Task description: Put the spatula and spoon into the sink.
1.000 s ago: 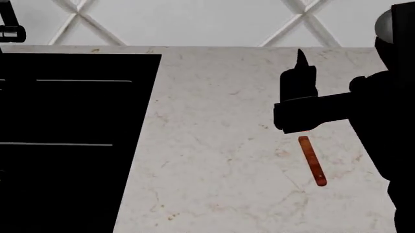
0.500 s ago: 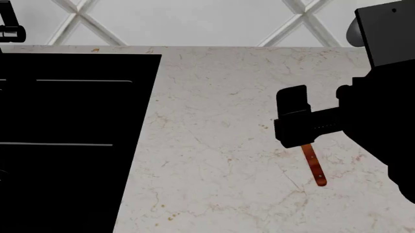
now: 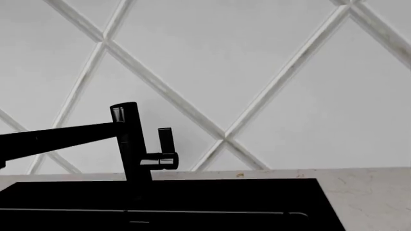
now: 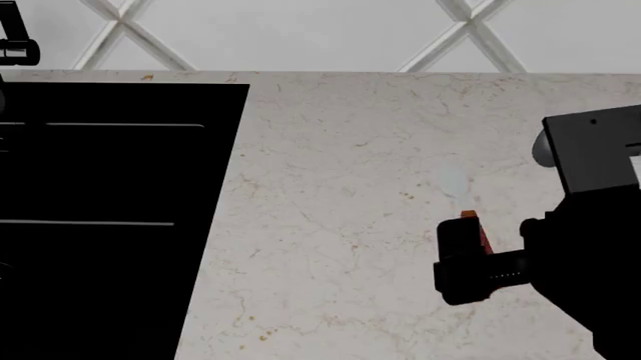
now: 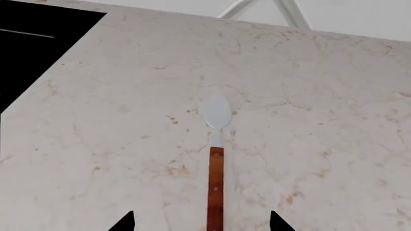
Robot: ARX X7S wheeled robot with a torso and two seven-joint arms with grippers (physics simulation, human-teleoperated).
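The right claw (image 5: 201, 222), spread wide, is hovering over the spoon (image 5: 216, 159) handle, right of the sink (image 4: 110, 217); next, lowering and clenching.

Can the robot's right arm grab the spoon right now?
Probably yes. The right gripper hangs open straight over the spoon, its handle lying between the two fingertips, and nothing else sits on the counter around it.

Spoon (image 5: 216, 159): whitish head, reddish-brown handle. Sink (image 4: 100, 225) black. Counter (image 4: 341, 187) pale marble-veined.
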